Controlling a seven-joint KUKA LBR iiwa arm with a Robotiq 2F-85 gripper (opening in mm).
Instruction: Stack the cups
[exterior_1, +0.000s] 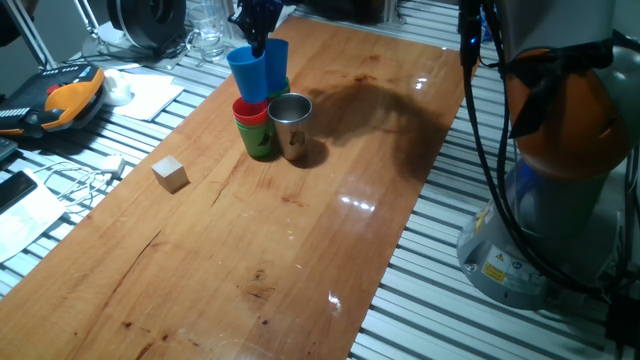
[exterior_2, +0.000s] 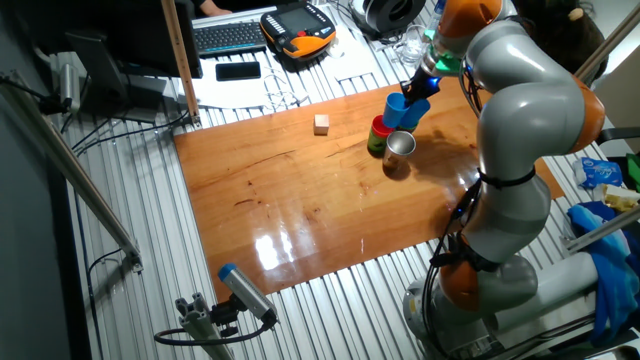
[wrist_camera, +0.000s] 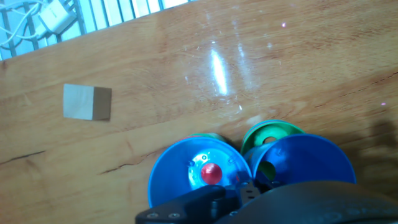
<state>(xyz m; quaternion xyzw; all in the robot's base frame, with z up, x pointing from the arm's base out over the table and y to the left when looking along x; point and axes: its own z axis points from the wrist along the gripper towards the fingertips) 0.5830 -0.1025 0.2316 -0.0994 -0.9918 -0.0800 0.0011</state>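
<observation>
My gripper (exterior_1: 258, 42) is shut on the rim of a blue cup (exterior_1: 246, 74) and holds it, slightly tilted, just above a red cup (exterior_1: 251, 110) that is nested in a green cup (exterior_1: 260, 140). A second blue cup (exterior_1: 277, 58) is held with it, right behind, above a green cup (exterior_1: 282, 88). The steel cup (exterior_1: 291, 124) stands upright to the right of the stack. In the hand view I look down into both blue cups (wrist_camera: 193, 171) (wrist_camera: 303, 163), with my gripper (wrist_camera: 249, 188) between them and a green cup (wrist_camera: 270, 134) beyond. In the other fixed view one held blue cup (exterior_2: 397, 107) hangs over the stack.
A pale wooden cube (exterior_1: 170, 173) lies on the wooden table (exterior_1: 300, 260) left of the cups; it also shows in the hand view (wrist_camera: 87, 102). Cables, a teach pendant (exterior_1: 70, 98) and glassware (exterior_1: 208, 30) lie off the table's left edge. The robot base (exterior_1: 560, 200) stands at the right.
</observation>
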